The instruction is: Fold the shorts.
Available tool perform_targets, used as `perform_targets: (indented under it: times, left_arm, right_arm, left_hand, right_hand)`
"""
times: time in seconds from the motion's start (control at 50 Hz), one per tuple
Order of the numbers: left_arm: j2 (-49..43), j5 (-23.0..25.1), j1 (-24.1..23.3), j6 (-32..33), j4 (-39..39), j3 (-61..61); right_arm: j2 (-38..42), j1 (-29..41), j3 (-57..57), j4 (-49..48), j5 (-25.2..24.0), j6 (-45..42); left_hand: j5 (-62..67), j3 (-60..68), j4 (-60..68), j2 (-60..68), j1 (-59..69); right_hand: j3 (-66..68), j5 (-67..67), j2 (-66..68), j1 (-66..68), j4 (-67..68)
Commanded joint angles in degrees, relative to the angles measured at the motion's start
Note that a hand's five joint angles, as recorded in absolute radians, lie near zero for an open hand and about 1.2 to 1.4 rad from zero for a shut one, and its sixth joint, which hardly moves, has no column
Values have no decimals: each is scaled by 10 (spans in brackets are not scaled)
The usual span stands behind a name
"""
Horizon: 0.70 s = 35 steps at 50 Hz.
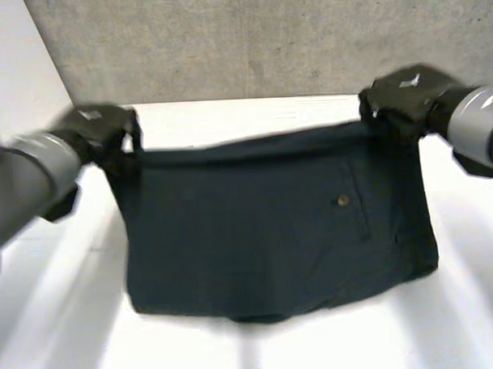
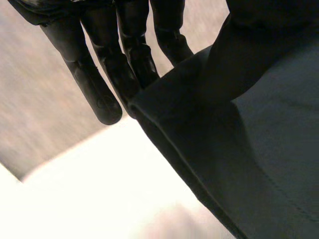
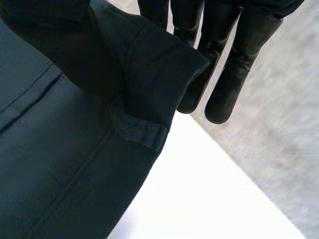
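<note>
Left hand [image 1: 99, 131] pinched one top corner of the dark navy cloth shorts [image 1: 264, 224], thumb against fingers; right hand [image 1: 401, 96] pinched the other likewise; shorts hung stretched between them over white table [image 1: 65, 320].

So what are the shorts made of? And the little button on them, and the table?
The shorts look like woven cloth, dark and matte: fine ribs of weave show at its corner in the right wrist view. The button is brownish with a faint shine, maybe metal or plastic; too small to tell. The table looks hard, smooth and white, perhaps laminate.
</note>
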Motion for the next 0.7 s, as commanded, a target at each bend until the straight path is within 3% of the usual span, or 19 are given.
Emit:
perform_targets:
  times: [0.02, 0.12, 0.18, 0.22, 0.32, 0.38, 0.44, 0.7]
  left_arm:
    - [-190, -33, -34, 2, 57, 132]
    - [-243, -62, -32, 3, 115, 259]
    - [-245, -62, -33, 4, 209, 341]
    - [-242, -61, -37, 2, 260, 355]
    - [-160, -62, -53, -1, 478, 335]
    - [-117, -64, -50, -2, 522, 310]
    - [-95, -64, -52, -2, 512, 278]
    - [-56, -58, -41, 0, 431, 8]
  right_arm:
    - [104, 4, -28, -86, 36, 7]
    - [138, 6, -38, -232, 68, 6]
    - [146, 7, -47, -414, 72, 6]
    - [146, 10, -48, -486, 71, 7]
    - [122, 31, -48, -725, 71, 15]
    - [107, 33, -44, -775, 75, 37]
    - [101, 32, -44, -753, 78, 65]
    - [113, 32, -28, -416, 71, 73]
  left_hand:
    - [145, 121, 116, 114, 156]
    - [145, 121, 116, 114, 156]
    - [145, 121, 116, 114, 156]
    - [145, 121, 116, 114, 156]
    - [145, 121, 116, 114, 156]
    - [145, 121, 116, 114, 156]
    - [145, 121, 116, 114, 156]
    - [145, 121, 116, 114, 156]
  right_hand:
    - [121, 143, 132, 246, 117]
    - [121, 143, 132, 246, 117]
    - [121, 143, 132, 246, 117]
    - [121, 143, 132, 246, 117]
    - [121, 143, 132, 246, 117]
    - [121, 143, 132, 246, 117]
    - [121, 143, 132, 246, 117]
    - [121, 143, 132, 246, 117]
